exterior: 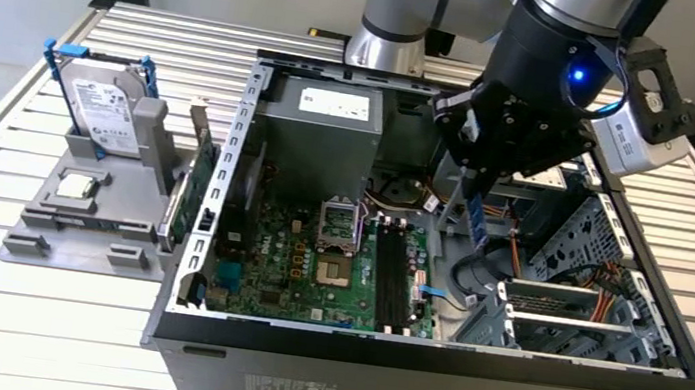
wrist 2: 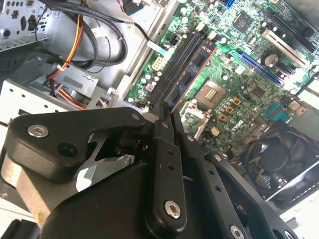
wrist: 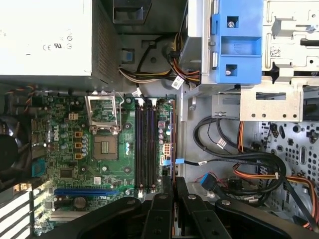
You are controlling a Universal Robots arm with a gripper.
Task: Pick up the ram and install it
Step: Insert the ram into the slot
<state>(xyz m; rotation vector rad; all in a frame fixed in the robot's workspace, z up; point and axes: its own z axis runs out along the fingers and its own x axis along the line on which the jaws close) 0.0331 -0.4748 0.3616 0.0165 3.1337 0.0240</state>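
My end effector (wrist 2: pixel 167 118) is clamped on the ram (wrist 2: pixel 192 74). I hold it on edge inside the open computer case (exterior: pixel 435 353), above the motherboard (wrist: pixel 65 149), lengthwise along the memory slots (wrist: pixel 144 144).

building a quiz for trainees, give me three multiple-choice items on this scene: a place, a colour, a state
1. Where is the silver blue-framed hard drive? A in the grey stand outside the black computer case; B inside the case; C atop the case.
2. The plastic drive-bay bracket is: A red; B blue; C yellow.
3. The thin dark ram stick is: A in the stand; B clamped in the black gripper; C on the drive.
1A, it stands there; 2B, plainly blue; 3B, gripped near its middle.
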